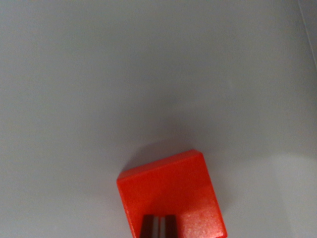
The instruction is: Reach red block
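A red block lies on a pale grey surface at the bottom centre of the wrist view, turned slightly so one corner points up and to the right. Two dark fingertips of my gripper poke into the frame at the bottom edge, in front of the block's lower face. The fingertips stand close together with only a thin bright slit between them, and nothing is held. Whether they touch the block cannot be told from this view.
The grey surface fills the rest of the picture. A faint line, perhaps an edge or seam, runs down the top right corner.
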You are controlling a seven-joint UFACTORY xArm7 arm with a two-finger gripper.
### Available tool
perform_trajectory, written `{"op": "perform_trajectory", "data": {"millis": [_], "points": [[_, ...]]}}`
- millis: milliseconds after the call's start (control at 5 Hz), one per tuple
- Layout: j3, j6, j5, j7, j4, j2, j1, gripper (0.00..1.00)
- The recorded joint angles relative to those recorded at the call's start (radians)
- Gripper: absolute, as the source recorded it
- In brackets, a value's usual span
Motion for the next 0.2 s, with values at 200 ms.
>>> {"op": "perform_trajectory", "data": {"millis": [200], "points": [[0.000,0.000,0.0000,0.000,0.000,0.000,0.0000,0.00]]}}
